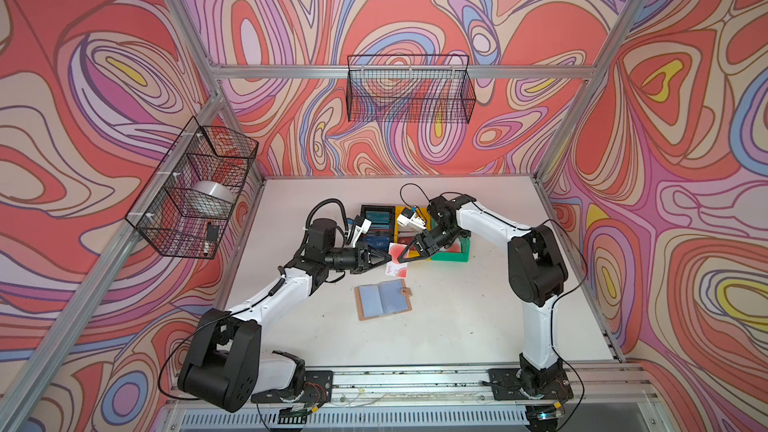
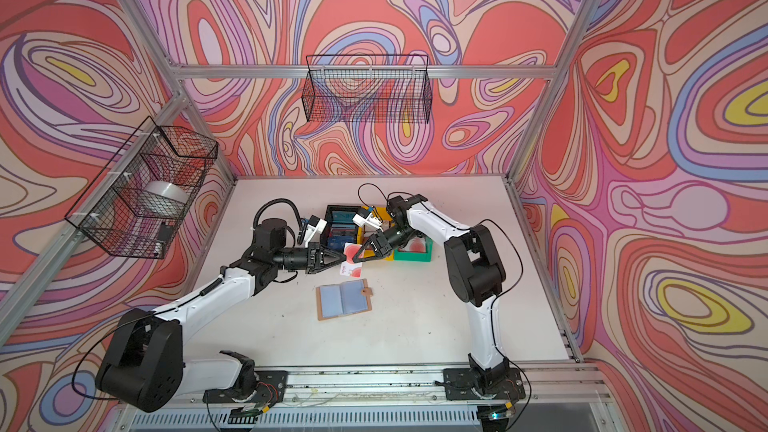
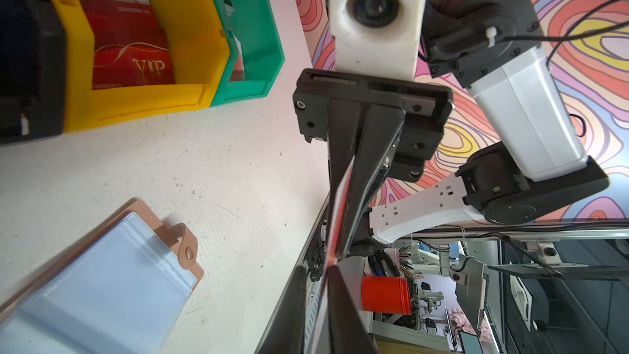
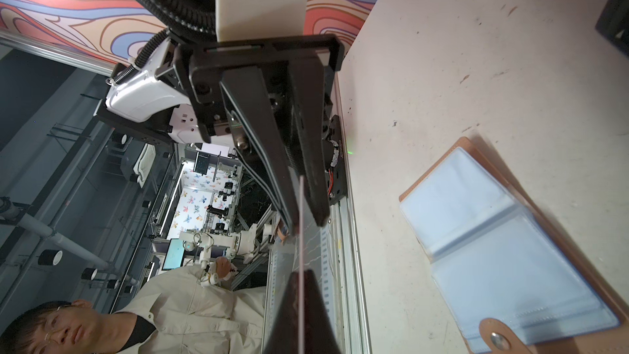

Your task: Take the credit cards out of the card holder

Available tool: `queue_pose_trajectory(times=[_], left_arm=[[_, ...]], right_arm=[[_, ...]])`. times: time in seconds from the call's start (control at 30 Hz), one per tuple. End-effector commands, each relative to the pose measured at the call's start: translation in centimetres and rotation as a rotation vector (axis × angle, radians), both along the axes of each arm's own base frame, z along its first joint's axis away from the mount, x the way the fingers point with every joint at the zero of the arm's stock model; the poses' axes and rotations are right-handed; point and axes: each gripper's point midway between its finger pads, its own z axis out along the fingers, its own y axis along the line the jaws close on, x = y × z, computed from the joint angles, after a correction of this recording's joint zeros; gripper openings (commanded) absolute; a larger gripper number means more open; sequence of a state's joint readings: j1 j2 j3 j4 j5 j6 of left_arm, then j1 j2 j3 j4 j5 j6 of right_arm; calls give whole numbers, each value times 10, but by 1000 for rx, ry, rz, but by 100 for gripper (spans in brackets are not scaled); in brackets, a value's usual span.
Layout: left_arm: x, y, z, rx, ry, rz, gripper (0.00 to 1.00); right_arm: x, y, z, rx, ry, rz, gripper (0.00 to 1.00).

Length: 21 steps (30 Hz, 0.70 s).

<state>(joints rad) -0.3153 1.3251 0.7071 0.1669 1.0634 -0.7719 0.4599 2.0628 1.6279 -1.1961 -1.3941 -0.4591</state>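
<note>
Big white table [image 1: 478, 305] fills the lower middle of both top views. The left arm [image 1: 266, 305] leans in from the lower left and the right arm [image 1: 536, 276] from the lower right, and they meet a bit below frame centre.

Right behind that meeting spot there's a row of three plastic bins pressed side to side: black bin [image 3: 30, 63], yellow bin [image 3: 190, 45], green bin [image 3: 262, 52]. The black one has blue cards [image 1: 378, 243] in it. In the left wrist view you can see a dark red VIP card [image 3: 132, 59] lying in the yellow one.

The card holder [image 1: 382, 299] is lying open and flat on the table, just below the grippers in the top views and apart from both. Clear sleeve pages face up, and its snap tab [image 1: 405, 292] sticks out on the right side.

The pale card with red blotches [image 1: 398, 250] is up off the table between the two grippers, edge-on in both wrist views. The right gripper [image 1: 400, 260] has its jaws clamped tight on one end. The left gripper [image 1: 390, 261] has its jaws almost together with the card's other edge in the slit. Honestly can't tell if it's actually pinching or just loose around it.
</note>
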Motion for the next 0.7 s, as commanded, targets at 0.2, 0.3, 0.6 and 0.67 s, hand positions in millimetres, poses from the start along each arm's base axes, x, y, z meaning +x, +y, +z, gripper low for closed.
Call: queue_pose_trajectory(times=[0.2, 0.3, 0.6, 0.67], left_arm=[[5, 9, 1, 33, -17, 43, 28], [5, 16, 2, 39, -17, 61, 28], [1, 20, -3, 63, -8, 69, 29], [2, 20, -4, 62, -7, 73, 30]], right_arm=[[0, 0, 13, -39, -73, -26, 0], [-1, -1, 15, -50, -85, -25, 1], [4, -4, 15, -116, -151, -34, 0], [8, -4, 17, -124, -167, -50, 0]])
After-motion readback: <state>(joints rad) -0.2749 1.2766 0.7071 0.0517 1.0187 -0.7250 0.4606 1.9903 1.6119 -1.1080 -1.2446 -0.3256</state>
